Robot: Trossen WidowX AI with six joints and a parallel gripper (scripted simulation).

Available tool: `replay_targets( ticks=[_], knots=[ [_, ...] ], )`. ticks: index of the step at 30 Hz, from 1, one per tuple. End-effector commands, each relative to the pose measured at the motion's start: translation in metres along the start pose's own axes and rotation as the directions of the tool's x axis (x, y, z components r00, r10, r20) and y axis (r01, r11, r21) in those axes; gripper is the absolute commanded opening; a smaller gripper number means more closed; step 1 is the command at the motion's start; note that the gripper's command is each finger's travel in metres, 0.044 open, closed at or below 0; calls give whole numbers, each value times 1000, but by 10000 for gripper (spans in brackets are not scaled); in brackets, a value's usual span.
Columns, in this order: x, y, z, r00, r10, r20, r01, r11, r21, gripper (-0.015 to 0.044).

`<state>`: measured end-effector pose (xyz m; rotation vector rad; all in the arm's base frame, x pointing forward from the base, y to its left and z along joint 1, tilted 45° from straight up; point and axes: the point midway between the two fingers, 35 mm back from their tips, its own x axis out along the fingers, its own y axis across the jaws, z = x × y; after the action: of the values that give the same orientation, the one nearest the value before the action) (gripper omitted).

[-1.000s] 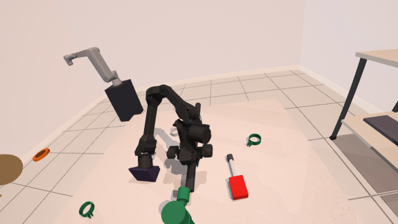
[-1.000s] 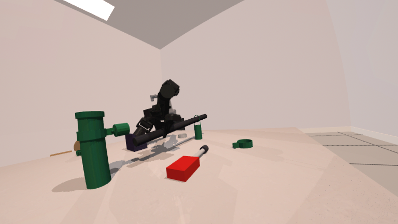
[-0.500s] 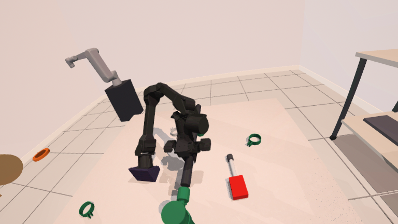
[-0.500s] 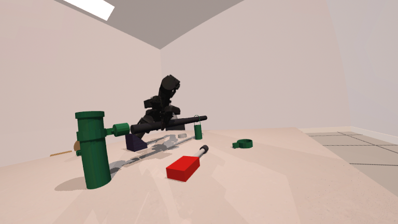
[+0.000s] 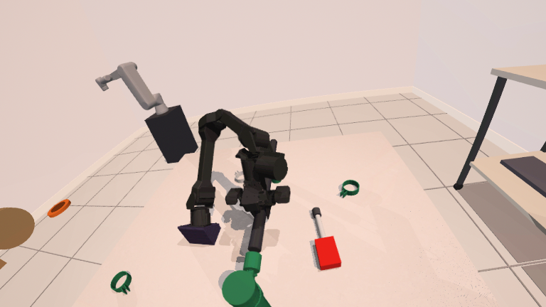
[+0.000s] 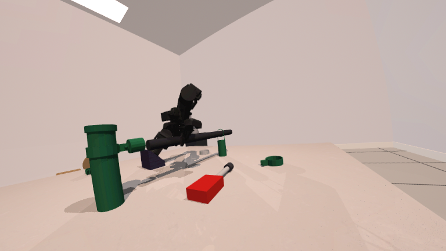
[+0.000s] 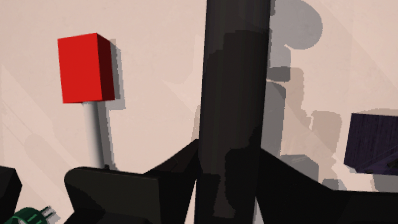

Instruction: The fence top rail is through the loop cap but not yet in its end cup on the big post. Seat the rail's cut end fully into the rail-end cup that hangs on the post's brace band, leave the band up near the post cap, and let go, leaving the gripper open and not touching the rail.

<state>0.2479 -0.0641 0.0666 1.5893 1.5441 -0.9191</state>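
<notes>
Claw (image 5: pixel 260 213) (image 6: pixel 184 140) (image 7: pixel 223 146) pinching black rail (image 5: pixel 258 232) (image 6: pixel 165 140) (image 7: pixel 235 75) above tabletop (image 5: pixel 382 237) (image 6: pixel 280 218) (image 7: pixel 165 30); cut end at cup's (image 5: pixel 252 261) (image 6: pixel 136 144) mouth, seating unclear. Mallet (image 5: pixel 327 252) (image 6: pixel 204 189) (image 7: pixel 82 69) lies apart.

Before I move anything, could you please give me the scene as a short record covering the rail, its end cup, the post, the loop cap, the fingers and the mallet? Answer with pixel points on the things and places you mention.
rail: black (image 5: pixel 258 232) (image 6: pixel 165 142) (image 7: pixel 235 75), raised, cut end at the cup's mouth, not seated
end cup: green (image 5: pixel 252 262) (image 6: pixel 136 144), on the brace band (image 6: pixel 101 152)
big post: green, upright (image 5: pixel 239 287) (image 6: pixel 107 184)
loop cap: on the small green post (image 6: pixel 222 147), rail through its loop
fingers: shut on the rail
mallet: red head (image 5: pixel 327 252) (image 6: pixel 204 189) (image 7: pixel 81 69), lying beside the rail's shadow
</notes>
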Motion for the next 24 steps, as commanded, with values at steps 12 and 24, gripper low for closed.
replay_targets(
  ticks=[12, 24],
  knots=[
    [-10, 3, 9, 1000, 12, 9, -12, 1000, -2, 0],
    [-5, 2, 18, 1000, 5, 2, -5, 1000, -4, 0]
  ],
)
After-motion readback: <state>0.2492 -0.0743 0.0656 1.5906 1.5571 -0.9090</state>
